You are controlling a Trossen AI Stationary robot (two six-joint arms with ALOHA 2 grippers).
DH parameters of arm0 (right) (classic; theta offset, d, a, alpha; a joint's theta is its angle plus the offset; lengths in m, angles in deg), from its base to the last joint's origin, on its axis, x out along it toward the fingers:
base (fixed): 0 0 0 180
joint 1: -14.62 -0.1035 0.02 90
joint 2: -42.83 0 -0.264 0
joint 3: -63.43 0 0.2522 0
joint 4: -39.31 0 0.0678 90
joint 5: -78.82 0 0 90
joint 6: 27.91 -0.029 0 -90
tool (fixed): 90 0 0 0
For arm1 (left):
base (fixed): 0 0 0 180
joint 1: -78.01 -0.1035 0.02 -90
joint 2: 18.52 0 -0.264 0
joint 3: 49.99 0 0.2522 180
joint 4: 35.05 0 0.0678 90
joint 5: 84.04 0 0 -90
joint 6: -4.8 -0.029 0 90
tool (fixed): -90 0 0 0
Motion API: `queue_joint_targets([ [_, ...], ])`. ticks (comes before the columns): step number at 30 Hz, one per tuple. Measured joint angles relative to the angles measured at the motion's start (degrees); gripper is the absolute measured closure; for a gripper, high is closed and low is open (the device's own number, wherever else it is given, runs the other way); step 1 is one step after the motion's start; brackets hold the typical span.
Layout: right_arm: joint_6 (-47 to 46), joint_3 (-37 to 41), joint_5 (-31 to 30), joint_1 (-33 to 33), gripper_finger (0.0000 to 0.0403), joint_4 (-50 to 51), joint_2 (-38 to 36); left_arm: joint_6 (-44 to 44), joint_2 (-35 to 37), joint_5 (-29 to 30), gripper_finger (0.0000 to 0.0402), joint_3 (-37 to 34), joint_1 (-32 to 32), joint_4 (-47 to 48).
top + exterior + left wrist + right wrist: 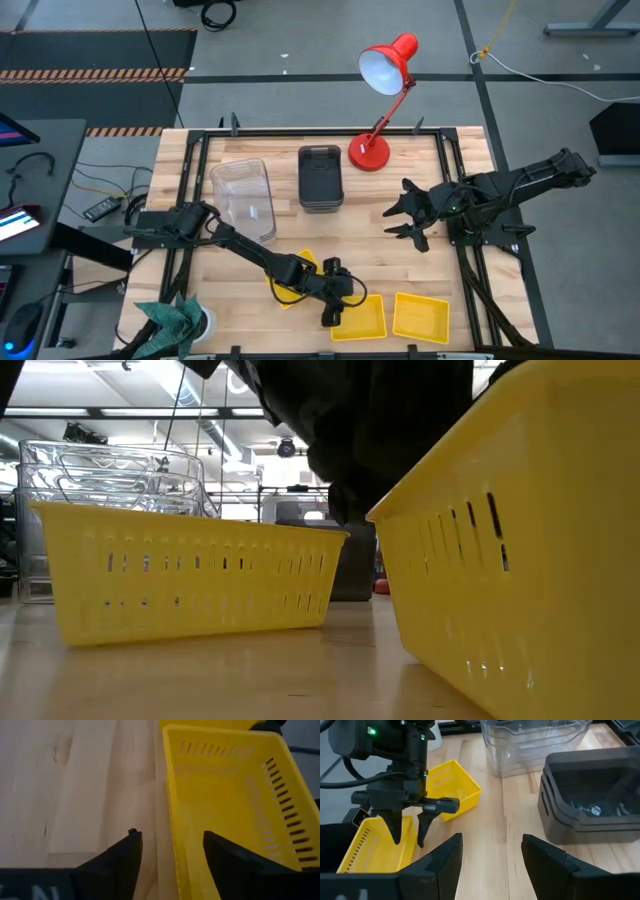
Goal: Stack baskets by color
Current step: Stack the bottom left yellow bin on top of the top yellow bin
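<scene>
Three yellow baskets sit on the wooden table near its front edge: one (290, 285) partly under my left arm, a middle one (365, 320) and a right one (420, 316). My left gripper (335, 310) is open and points down at the middle basket's left wall (172, 800). One finger (235, 860) is inside the basket, the other (125, 855) outside over the table. A stack of clear baskets (245, 195) and a stack of dark grey baskets (320, 178) stand farther back. My right gripper (410, 215) hovers open above the table's right half, with nothing between its fingers.
A red desk lamp (385, 100) stands at the far edge to the right of the grey stack. A teal object (170, 318) lies at the near left corner. Bare wood shows between the stacks and the yellow baskets. A black frame rail (190, 190) borders the table.
</scene>
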Motion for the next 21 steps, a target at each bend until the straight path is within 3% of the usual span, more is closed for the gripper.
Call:
queue_joint_targets([
  [6, 0.0, 0.0, 0.0, 0.0, 0.0194, -0.5, -0.2, -0.8, 0.0, -0.4, 0.0255, 0.0, 0.0, 0.3],
  [13, -0.1, 0.0, 0.0, 0.0, 0.0194, -0.5, -0.2, 0.9, 0.0, -0.6, 0.0376, 0.0, -0.4, 0.8],
  [21, 0.0, 0.0, 0.0, 0.0, 0.0194, -0.5, -0.2, 2.8, 0.7, -0.5, 0.0387, 0.0, -1.2, 0.3],
])
